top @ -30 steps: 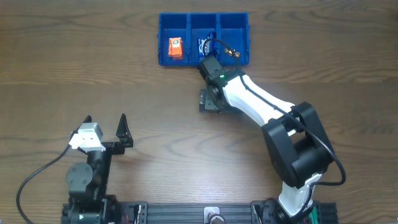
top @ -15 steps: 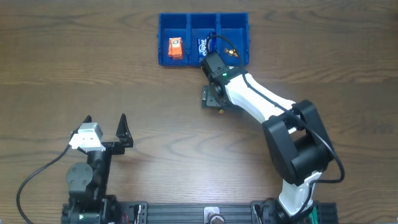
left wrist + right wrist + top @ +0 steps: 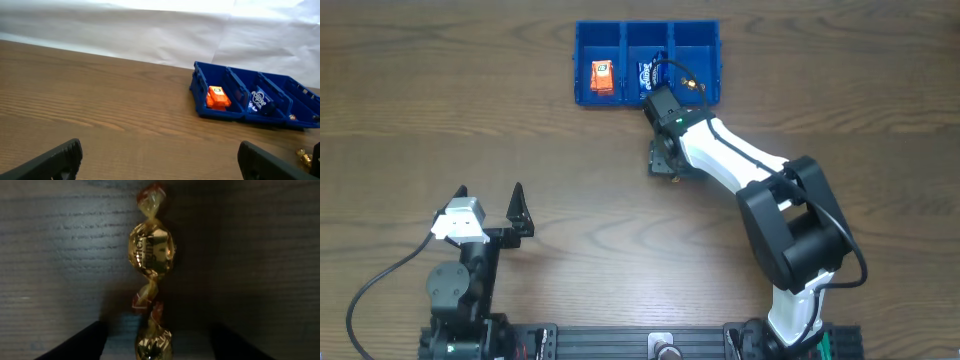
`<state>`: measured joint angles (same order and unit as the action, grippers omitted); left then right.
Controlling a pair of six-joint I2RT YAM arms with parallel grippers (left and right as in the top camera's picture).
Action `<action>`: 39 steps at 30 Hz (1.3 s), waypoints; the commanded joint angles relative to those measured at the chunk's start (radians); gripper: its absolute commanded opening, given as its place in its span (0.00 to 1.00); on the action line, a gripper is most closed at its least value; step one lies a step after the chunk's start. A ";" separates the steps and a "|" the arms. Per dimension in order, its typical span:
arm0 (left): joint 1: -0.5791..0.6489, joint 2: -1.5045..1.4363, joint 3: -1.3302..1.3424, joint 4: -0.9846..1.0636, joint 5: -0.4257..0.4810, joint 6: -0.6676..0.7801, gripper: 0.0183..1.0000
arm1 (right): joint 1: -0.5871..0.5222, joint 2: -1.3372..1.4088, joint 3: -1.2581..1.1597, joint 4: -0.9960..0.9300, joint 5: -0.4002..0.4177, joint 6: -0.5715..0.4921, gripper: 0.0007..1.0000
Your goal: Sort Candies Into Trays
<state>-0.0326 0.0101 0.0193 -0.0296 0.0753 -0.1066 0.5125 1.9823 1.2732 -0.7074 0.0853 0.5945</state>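
Two gold-wrapped candies lie end to end on the wood. One gold candy (image 3: 151,245) lies farther out, the other gold candy (image 3: 152,345) sits between my right gripper's (image 3: 155,352) spread fingers. That right gripper (image 3: 665,160) is open, pointing down just in front of the blue three-compartment tray (image 3: 648,30). The tray holds an orange candy (image 3: 603,78) in its left bin, a blue candy (image 3: 646,75) in the middle and a gold candy (image 3: 695,87) in the right bin. My left gripper (image 3: 490,195) stands open near the table's front left, holding nothing.
The left wrist view shows the blue tray (image 3: 235,112) far off, with a gold candy (image 3: 302,155) on the table near it. Bare wooden tabletop (image 3: 470,110) spreads left of and in front of the tray. A white backdrop (image 3: 150,30) stands behind the table.
My right gripper has shifted a little to the right in front of the tray. The left arm has not moved.
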 commanded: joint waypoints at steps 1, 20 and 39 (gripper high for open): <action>0.007 -0.006 -0.014 -0.043 0.003 0.006 1.00 | -0.008 0.018 -0.005 0.002 0.011 0.000 0.55; 0.007 -0.006 -0.014 -0.043 0.003 0.006 1.00 | -0.025 -0.091 -0.002 -0.088 0.046 0.000 0.04; 0.007 -0.006 -0.014 -0.043 0.003 0.006 1.00 | -0.176 -0.087 0.195 0.517 0.240 -0.282 0.04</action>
<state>-0.0326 0.0101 0.0193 -0.0296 0.0753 -0.1066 0.3630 1.8297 1.4586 -0.2165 0.4026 0.3504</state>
